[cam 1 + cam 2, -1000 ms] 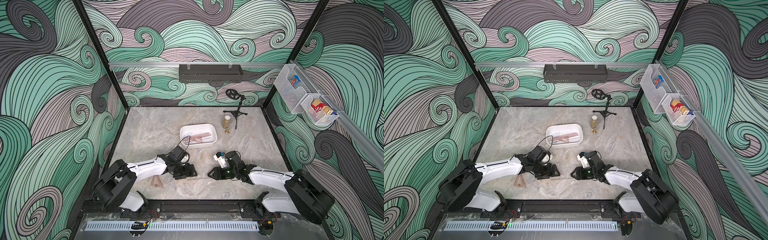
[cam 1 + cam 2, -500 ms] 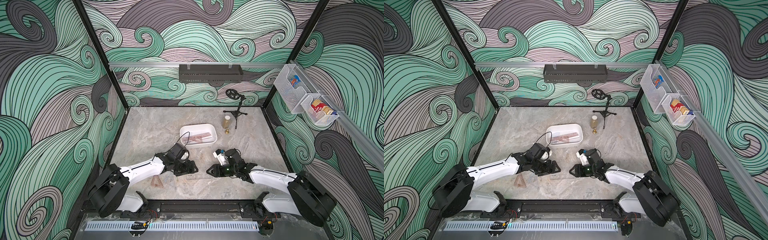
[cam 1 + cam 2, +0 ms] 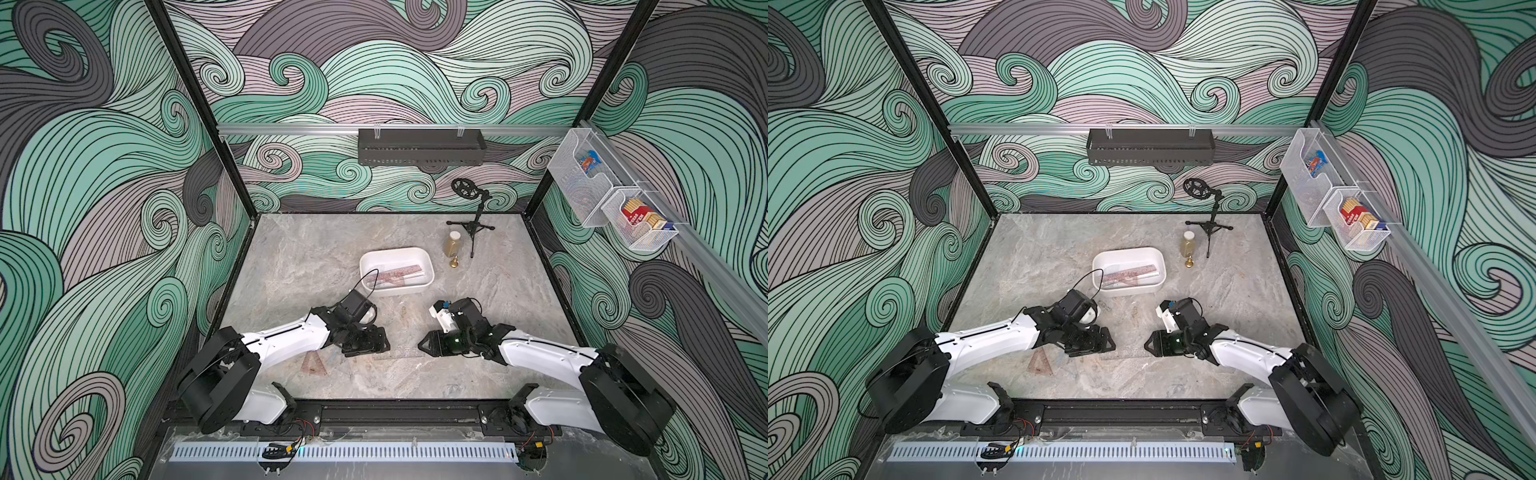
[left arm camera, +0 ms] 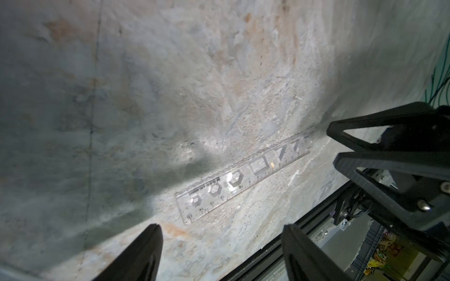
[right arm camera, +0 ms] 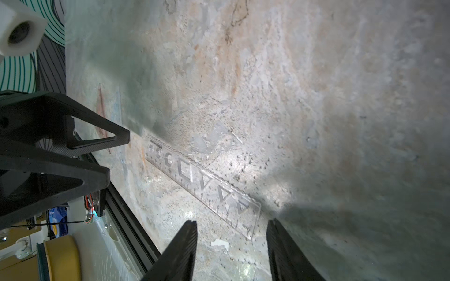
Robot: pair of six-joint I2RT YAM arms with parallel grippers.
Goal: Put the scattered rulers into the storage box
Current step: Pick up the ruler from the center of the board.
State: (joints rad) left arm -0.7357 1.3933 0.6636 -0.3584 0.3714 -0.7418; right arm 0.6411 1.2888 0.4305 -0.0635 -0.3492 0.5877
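Clear ruler (image 3: 397, 353): flat on table, long axis 9–3 o'clock in a top view, 6 o'clock of storage box (image 3: 395, 252).
Left gripper (image 3: 384, 345): low, tips toward 3 o'clock, jaws wide, empty.
Right gripper (image 3: 422, 345): low, tips toward 9 o'clock, jaws apart, empty.
Reddish set square (image 3: 313, 364): on table, 8 o'clock of ruler.

Clear ruler (image 4: 243, 178), white storage box (image 3: 398, 288), reddish-brown set square (image 3: 312, 365).
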